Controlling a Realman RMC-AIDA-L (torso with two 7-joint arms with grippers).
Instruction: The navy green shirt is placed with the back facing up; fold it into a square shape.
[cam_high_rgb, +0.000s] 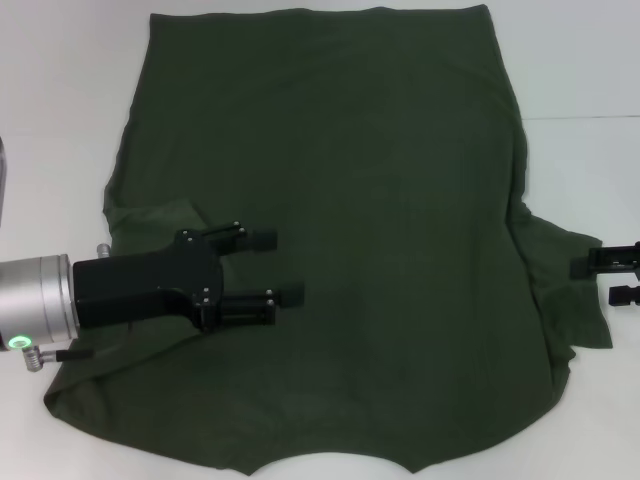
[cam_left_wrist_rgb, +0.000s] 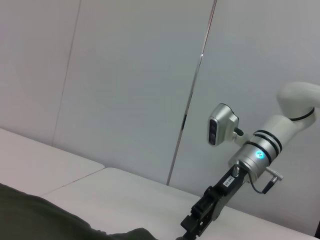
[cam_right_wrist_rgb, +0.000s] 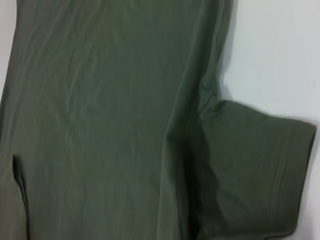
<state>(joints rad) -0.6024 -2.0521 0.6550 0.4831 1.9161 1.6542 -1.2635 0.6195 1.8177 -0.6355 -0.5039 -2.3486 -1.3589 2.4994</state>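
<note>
Lying flat on the white desk (cam_high_rgb: 60, 90), the navy green shirt (cam_high_rgb: 350, 200) could bunch if the left gripper (cam_high_rgb: 284, 266), fingers open, drags it; the right gripper (cam_high_rgb: 601, 280) seemingly open beside the sleeve.

The head camera is looking steeply down on the dark olive-green cloth shirt (cam_high_rgb: 340, 220); the right wrist camera is hovering close over its sleeve (the left is facing wallward)
</note>
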